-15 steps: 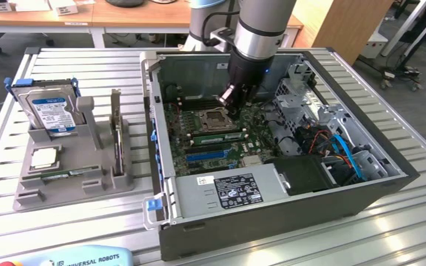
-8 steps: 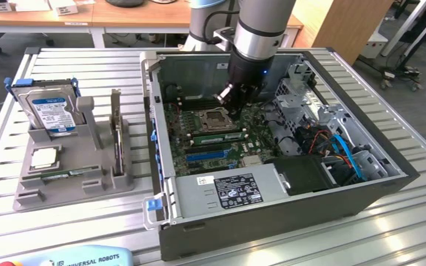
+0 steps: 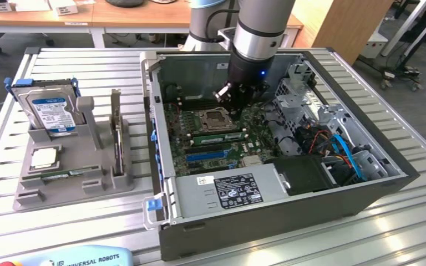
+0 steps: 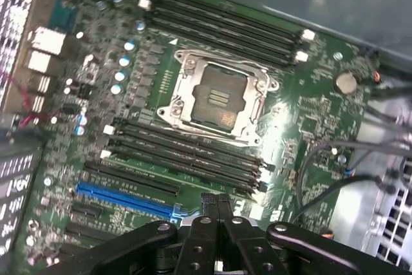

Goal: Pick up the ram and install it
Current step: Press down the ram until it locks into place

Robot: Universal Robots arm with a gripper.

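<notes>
The ram [image 3: 56, 175], a narrow green stick with dark chips, lies flat in the front slot of a grey holder [image 3: 72, 188] on the exterior view's left, outside the computer case. My gripper [image 3: 232, 103] hangs inside the open case [image 3: 272, 216], just above the motherboard beside the CPU socket [image 3: 214, 118], far from the ram. In the wrist view the gripper [image 4: 217, 205] is shut, its black fingers pressed together with nothing between them. Below it are the CPU socket [image 4: 219, 94] and black memory slots [image 4: 187, 152], one of them holding a green memory stick.
The holder also carries a silver hard drive [image 3: 49, 111] with a blue label, a small square CPU chip [image 3: 44, 158] and a thin board standing on edge [image 3: 115, 124]. Inside the case are a power supply [image 3: 228, 191], cables [image 3: 346, 152] and drive cages [image 3: 305, 91].
</notes>
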